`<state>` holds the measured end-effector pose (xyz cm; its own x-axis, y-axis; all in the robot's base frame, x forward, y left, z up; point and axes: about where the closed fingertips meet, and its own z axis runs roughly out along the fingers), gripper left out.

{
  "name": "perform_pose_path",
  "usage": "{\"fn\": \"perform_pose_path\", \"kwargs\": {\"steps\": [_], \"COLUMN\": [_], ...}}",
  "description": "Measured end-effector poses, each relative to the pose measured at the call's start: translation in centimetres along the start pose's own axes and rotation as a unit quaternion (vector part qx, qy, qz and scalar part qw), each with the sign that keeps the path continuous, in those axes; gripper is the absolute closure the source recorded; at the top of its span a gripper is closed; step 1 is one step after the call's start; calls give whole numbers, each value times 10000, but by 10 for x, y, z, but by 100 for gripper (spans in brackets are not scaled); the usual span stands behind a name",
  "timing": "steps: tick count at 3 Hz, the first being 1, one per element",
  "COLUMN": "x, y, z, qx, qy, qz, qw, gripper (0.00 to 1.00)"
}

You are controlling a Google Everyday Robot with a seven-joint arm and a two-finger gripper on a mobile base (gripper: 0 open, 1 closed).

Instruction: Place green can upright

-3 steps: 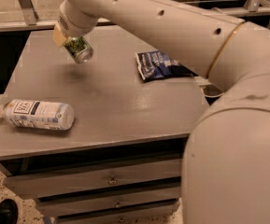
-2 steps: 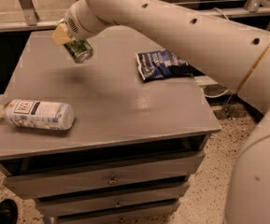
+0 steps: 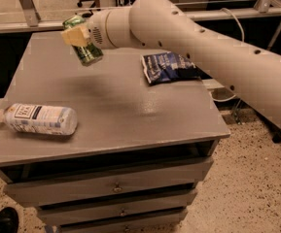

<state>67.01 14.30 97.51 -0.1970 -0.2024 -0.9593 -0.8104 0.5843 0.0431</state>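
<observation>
Cream-coloured fingers [image 3: 75,35] of the white two-finger gripper [image 3: 81,39] are clamped on a small green aluminium drink can [image 3: 89,55], held tilted above the eleven o'clock corner of a grey metal table [image 3: 120,106]. A clear plastic water bottle [image 3: 38,119] is laid flat at eight o'clock, and a dark blue snack bag [image 3: 169,67] at one o'clock.

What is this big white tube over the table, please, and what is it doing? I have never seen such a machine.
The white tube is a robot arm. At its end sits a gripper, a hand with two fingers, over the far left part of the grey table. There are several pictures, all taken from above the table's front. The gripper is shut on a green can, held tilted in the air, clear of the table. On the table lie a clear bottle on its side, near the left edge, and a blue bag at the far right.
</observation>
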Motion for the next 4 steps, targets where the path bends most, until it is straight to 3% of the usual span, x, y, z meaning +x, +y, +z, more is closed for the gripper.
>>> {"fn": "perform_pose_path", "kwargs": {"steps": [1,3,4], "x": [-12,-14,1], "y": [4,10,12], "z": [-24,-24,-26], "qx": [16,-101,-254], "qy": [-272,-410,-656], "qz": [-275,-368,-430], "qw": [9993,9984,9966], "gripper": [100,100,100]}}
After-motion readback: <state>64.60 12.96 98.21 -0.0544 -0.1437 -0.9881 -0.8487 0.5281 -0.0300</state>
